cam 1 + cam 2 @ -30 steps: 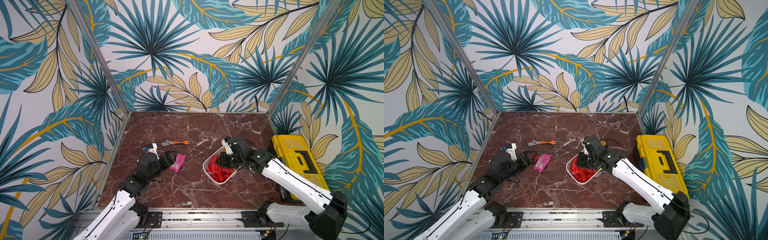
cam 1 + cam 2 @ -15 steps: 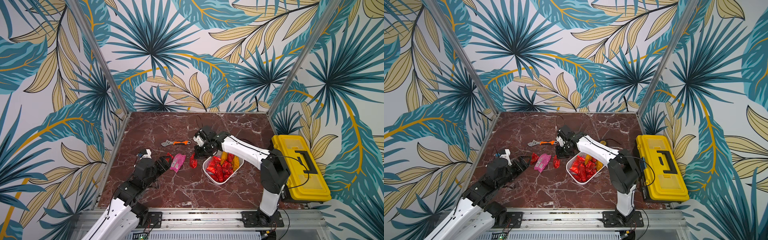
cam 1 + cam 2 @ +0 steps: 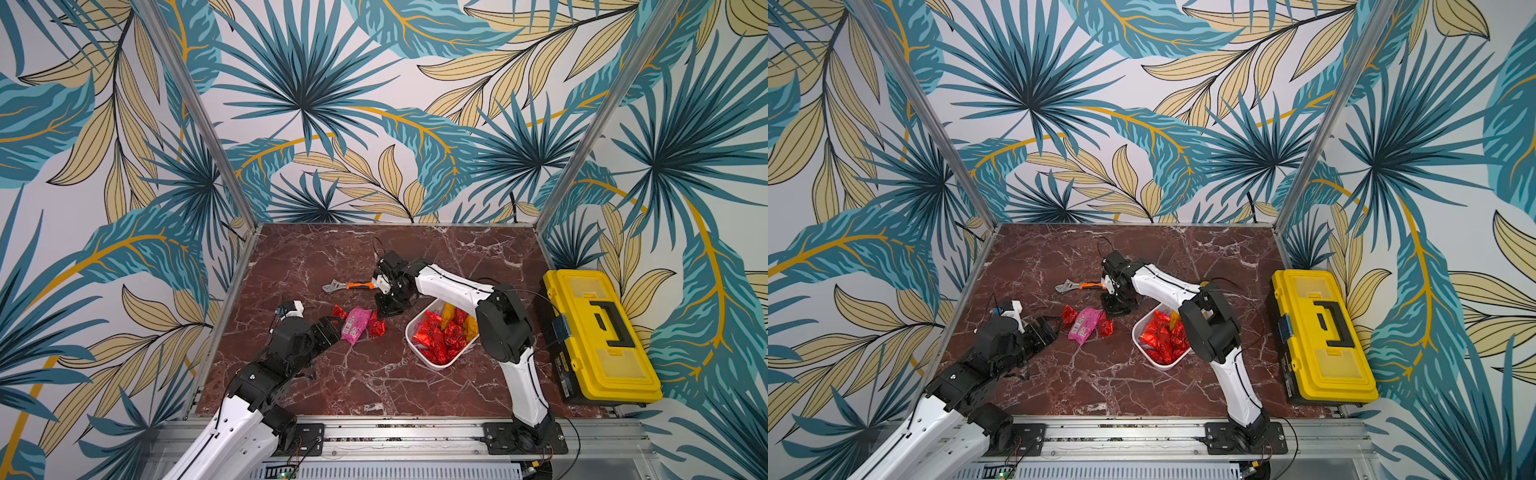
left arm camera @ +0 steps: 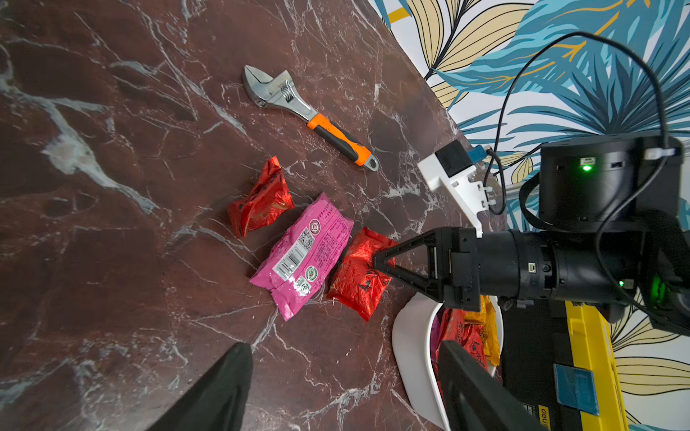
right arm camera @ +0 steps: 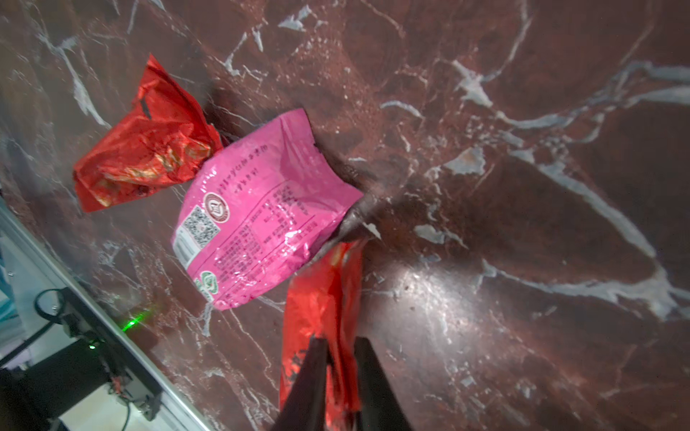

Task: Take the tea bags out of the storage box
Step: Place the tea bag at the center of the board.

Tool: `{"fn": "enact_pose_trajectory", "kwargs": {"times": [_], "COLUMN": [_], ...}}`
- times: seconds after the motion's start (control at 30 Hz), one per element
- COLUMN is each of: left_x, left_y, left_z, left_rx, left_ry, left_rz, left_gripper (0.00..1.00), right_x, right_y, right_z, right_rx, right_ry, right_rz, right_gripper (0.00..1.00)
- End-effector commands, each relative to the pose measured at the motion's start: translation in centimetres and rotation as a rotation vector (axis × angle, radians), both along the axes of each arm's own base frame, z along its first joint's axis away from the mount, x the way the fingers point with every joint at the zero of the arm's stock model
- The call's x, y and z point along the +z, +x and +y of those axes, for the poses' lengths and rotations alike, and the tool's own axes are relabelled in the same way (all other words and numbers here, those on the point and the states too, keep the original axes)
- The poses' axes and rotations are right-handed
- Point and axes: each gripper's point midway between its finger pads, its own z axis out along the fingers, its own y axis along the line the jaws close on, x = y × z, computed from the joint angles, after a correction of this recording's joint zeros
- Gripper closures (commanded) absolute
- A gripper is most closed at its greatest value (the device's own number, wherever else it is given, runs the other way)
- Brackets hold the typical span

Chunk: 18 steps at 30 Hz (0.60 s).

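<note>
The white storage box [image 3: 409, 332] [image 3: 1138, 336] stands right of centre, holding several red and yellow tea bags [image 3: 440, 338]. Three tea bags lie on the marble to its left: a red one [image 4: 261, 203], a pink one [image 4: 302, 257] and another red one [image 4: 358, 287] [image 5: 321, 298]. My right gripper [image 5: 339, 341] [image 3: 384, 313] is low over that last red bag, its jaws slightly parted with the bag's foil edge between them while the bag rests on the table. My left gripper [image 4: 343, 347] [image 3: 332, 326] hangs wide open and empty near the pink bag.
An orange-handled wrench [image 3: 349, 286] [image 4: 310, 115] lies just behind the loose bags. A big yellow toolbox [image 3: 598, 336] sits at the right edge. Patterned walls close in the left, back and right sides.
My right arm swung from the storage box to its left carrying a red tea bag, set it beside the pink one, and its jaws have parted. The left arm pulled back slightly.
</note>
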Motion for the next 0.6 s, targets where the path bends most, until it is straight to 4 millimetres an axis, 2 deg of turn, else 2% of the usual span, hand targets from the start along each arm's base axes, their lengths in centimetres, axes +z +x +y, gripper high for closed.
{"fn": "enact_pose_trajectory", "kwargs": {"times": [0.0,0.17,0.33,0.43,0.57], "left_x": [0.5,1.0,1.5,1.9,1.7], "left_y": [0.2,0.8,1.6,1.9,2.3], "left_z": [-0.7,-2.7,-5.4,-7.7,-11.2], "left_rx": [-0.048,-0.138,-0.252,-0.310,-0.401], "left_ry": [-0.001,-0.032,-0.022,0.035,0.081], "left_rz": [-0.024,-0.026,0.001,-0.011,-0.001], "left_gripper": [0.17,0.19,0.20,0.20,0.23], "right_x": [0.3,4.2,9.9,12.0,13.1], "right_y": [0.7,1.7,0.8,-0.4,-2.5], "right_z": [-1.1,-2.3,-4.3,-6.9,-11.7], "right_rx": [0.004,-0.016,-0.080,-0.179,-0.336], "right_ry": [-0.070,-0.090,-0.045,-0.036,-0.071], "right_rz": [-0.051,-0.170,-0.286,-0.347,-0.391], "right_gripper": [0.68,0.57,0.51,0.51,0.51]}}
